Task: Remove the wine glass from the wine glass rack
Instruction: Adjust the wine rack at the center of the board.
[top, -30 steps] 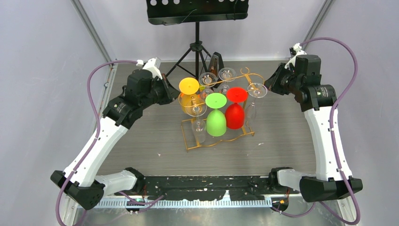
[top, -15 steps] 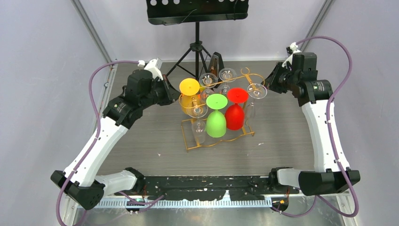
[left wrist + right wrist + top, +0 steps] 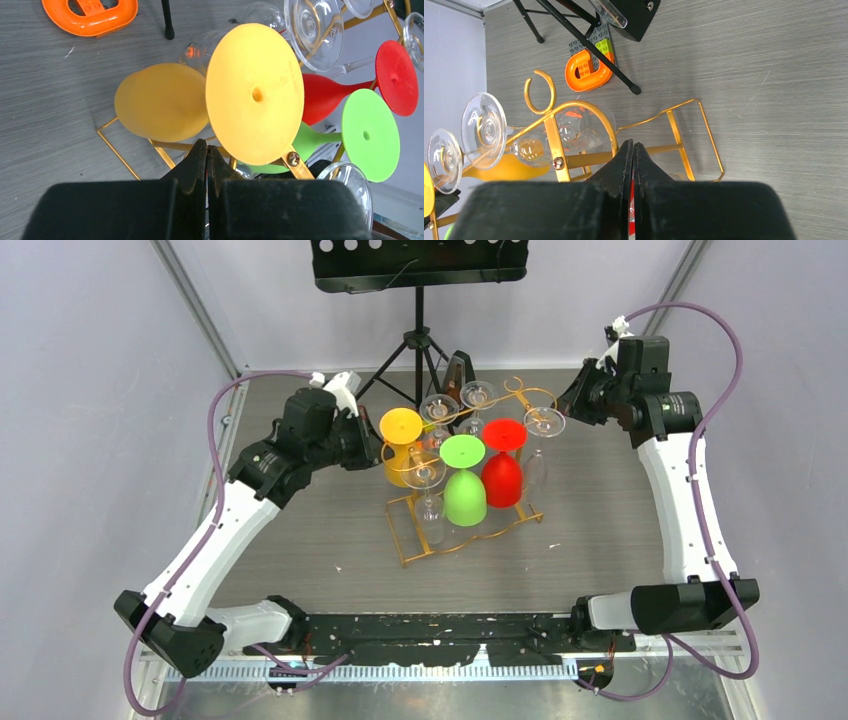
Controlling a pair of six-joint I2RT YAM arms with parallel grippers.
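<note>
1. Left fingers (image 3: 197, 165) are pressed shut on the rack's gold wire loop, just beside the yellow wine glass (image 3: 255, 95), which hangs foot-up on the wine glass rack (image 3: 470, 542) in the middle of the bench (image 3: 600, 540). The right fingers (image 3: 624, 160) are shut too.
2. It looks light and matte; I'd take the stem.
3. Only the overhead view shows the whole rack.

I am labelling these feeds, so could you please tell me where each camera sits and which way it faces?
Top: above, behind the bases, looking down on the table and rack; left arm and right arm show.
Left wrist: looks past the shut left fingers at the yellow glass.
Right wrist: looks past the shut right fingers at the rack's end and a clear glass.
Shared: both wrist views show the rack and the orange ring.
</note>
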